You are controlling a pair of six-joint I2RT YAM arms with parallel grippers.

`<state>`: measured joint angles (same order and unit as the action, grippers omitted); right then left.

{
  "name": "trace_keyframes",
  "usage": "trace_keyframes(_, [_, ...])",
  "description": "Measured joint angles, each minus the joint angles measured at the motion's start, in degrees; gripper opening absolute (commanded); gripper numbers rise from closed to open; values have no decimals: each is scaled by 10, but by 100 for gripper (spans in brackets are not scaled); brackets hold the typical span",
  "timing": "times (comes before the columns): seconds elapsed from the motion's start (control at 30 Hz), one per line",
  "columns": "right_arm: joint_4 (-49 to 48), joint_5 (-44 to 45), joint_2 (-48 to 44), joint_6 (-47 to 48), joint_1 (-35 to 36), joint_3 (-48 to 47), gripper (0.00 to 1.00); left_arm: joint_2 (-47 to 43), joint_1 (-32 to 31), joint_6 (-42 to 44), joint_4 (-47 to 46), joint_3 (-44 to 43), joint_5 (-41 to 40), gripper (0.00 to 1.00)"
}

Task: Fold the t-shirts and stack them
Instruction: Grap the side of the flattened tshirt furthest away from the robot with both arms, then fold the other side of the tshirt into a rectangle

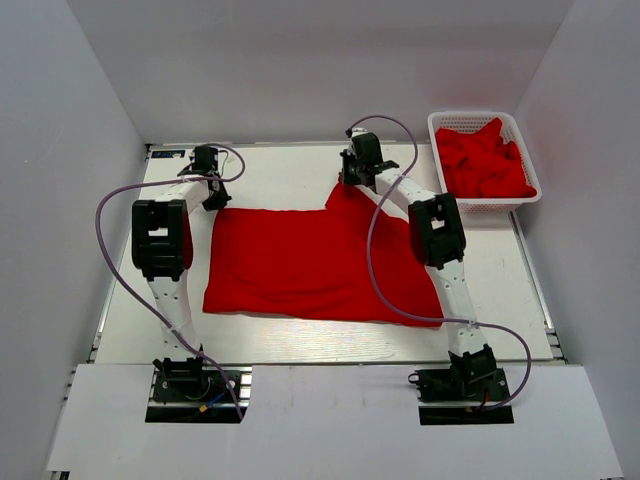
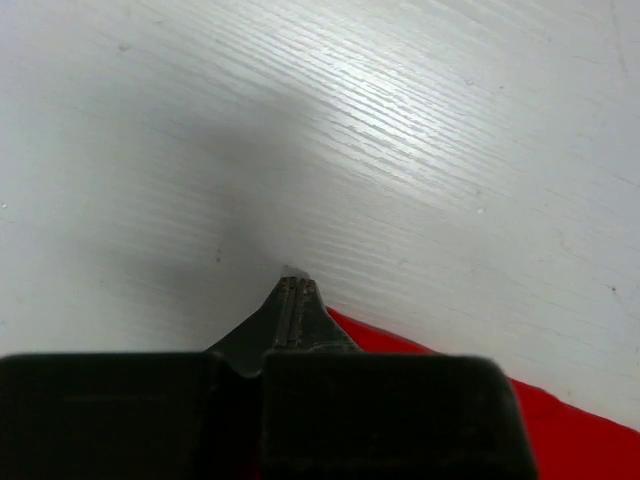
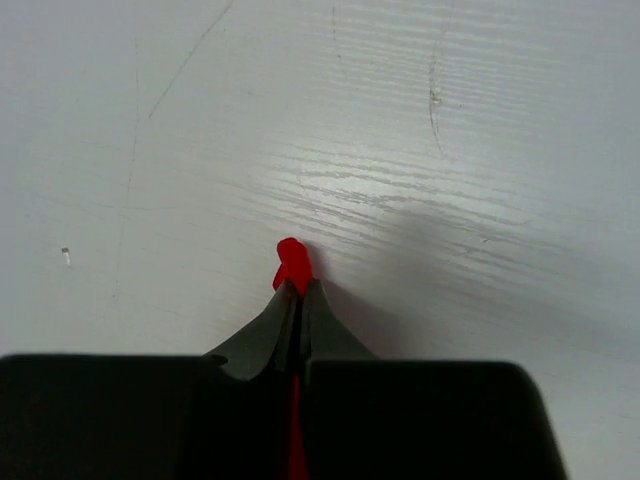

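Cloth lies under both my arms: a red t-shirt (image 1: 310,265) is spread on the white counter (image 1: 280,165), between the arms and out in front of my bases. Its long axis runs left to right across the counter, and the near edge drops a little toward the right. It reads as a plain rectangle from above, and I cannot tell which end is collar and which is hem.

My right gripper (image 1: 346,183) is at the far edge of the shirt, a little right of its middle. That part is drawn up into a small peak pointing away from me, while the rest lies flat. In my right wrist view the jaws are clenched on a thin fold of red, with a nub of fabric poking out past the fingertips (image 3: 288,300) just above the counter.

My left gripper (image 1: 215,196) sits at the far left corner. In my left wrist view its jaws are pressed together with the tips down at the counter. The red edge runs off to the right just beside and beneath them, and no fabric shows between the tips. I cannot tell whether any cloth is caught there.

A white basket (image 1: 437,122) stands at the far right, well apart from the spread shirt, with red garments (image 1: 485,160) heaped inside.
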<state>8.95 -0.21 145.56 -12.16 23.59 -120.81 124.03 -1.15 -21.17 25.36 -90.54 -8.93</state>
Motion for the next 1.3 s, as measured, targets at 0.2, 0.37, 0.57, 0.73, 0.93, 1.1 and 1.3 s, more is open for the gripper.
trace_keyframes(0.2, [-21, -1, -34, 41, -2, 52, 0, -16, 0, 9, -39, 32, 24, 0])
trace_keyframes(0.37, [-48, -14, -152, 74, -2, 171, 0, -59, -5, 20, -49, 89, 43, 0])
trace_keyframes(0.57, [-109, -32, -351, 103, -2, 334, 0, -134, -7, 25, -56, 151, 49, 0])
trace_keyframes(0.73, [-136, -33, -468, 130, -2, 438, 0, -208, -7, 27, -75, 205, 50, 0])
trace_keyframes(0.93, [-135, -30, -568, 143, 0, 563, 0, -284, -7, 25, -80, 257, 42, 0])
trace_keyframes(1.1, [-122, -44, -652, 145, 2, 647, 0, -346, -7, 17, -79, 302, 23, 0])
trace_keyframes(1.3, [-100, -76, -789, 136, 17, 732, 0, -383, -7, -4, -71, 339, -5, 0])
